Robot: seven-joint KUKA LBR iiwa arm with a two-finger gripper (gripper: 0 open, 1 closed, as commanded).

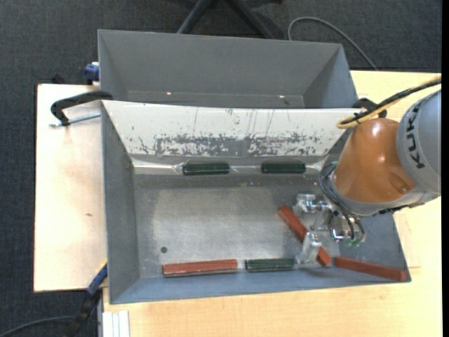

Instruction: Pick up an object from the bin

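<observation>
The end effector [313, 247] sits low in the front right corner of the bin [119, 209]. It is on or just above a red bar [290, 223] that lies slantwise on the bin floor, running from near the middle down toward the front wall. I cannot tell whether it is open or closed, or whether it has hold of anything, because the orange cover [368, 163] and the wrist's metalwork hide much of that spot.

Several things could go wrong from here, as I judge it. The red bar is thin and lies flat on the floor, so a closing grip could skid over its top instead of clamping its sides, and the lift would come up empty.

The end effector also looks to be near the bar's lower end, not its middle. Gripped there, the long free end would hang down and could twist the bar loose.

The corner is crowded too. A second red bar [370, 267] lies just beside it to the right along the front wall, and a green bar [270, 264] lies just to the left, its end near the slanted bar's lower end. A grip here could catch one of them, shove it, or pin the target under it.

The front wall is also near enough that the end effector could jam against it, or the rising bar could snag on its slope.

A third red bar [200, 267] lies well apart at the front left and should play no part
</observation>
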